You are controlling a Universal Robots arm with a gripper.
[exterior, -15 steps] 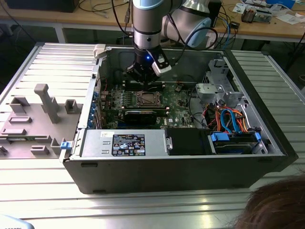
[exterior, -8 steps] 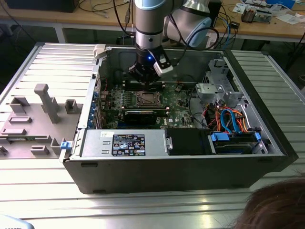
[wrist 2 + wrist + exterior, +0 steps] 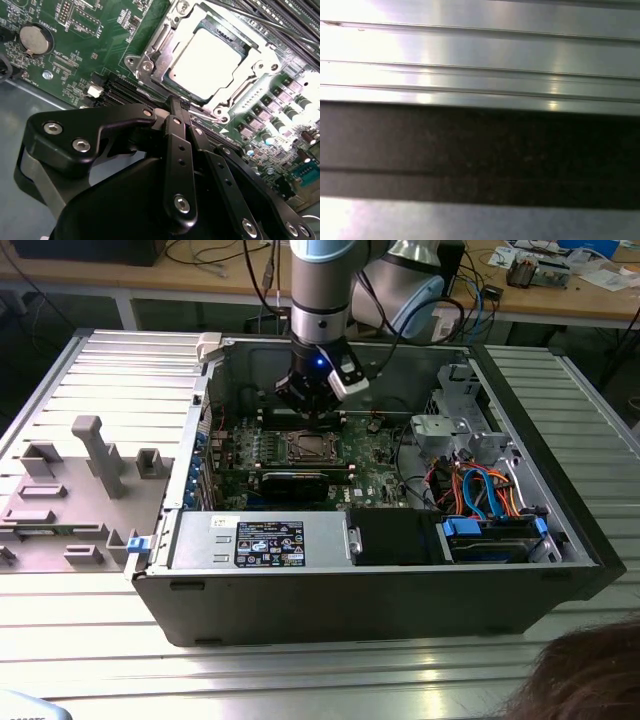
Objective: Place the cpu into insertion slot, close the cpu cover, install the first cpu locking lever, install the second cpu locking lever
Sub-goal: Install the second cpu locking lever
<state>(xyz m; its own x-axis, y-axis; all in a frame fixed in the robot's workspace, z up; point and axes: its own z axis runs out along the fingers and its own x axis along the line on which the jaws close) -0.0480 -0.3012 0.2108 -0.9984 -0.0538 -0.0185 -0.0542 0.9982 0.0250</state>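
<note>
Dark hair (image 3: pixel 590 675) of a person fills the near corner of the exterior view, in front of the open computer case (image 3: pixel 380 590) lying on the ribbed metal surface (image 3: pixel 300 680). Inside it, the arm's hand (image 3: pixel 312 408) hangs just behind the socket, where the cpu (image 3: pixel 308 448) sits.

Black fingers (image 3: pixel 179 150) dominate the second wrist view, pressed together with nothing between them, their tips at the socket's edge. Beyond them the cpu (image 3: pixel 212 62) lies in its slot, the cpu cover (image 3: pixel 160 45) closed around it.

Ribbed metal (image 3: pixel 480 55) and a dark band (image 3: pixel 480 150) appear in the first wrist view.
</note>
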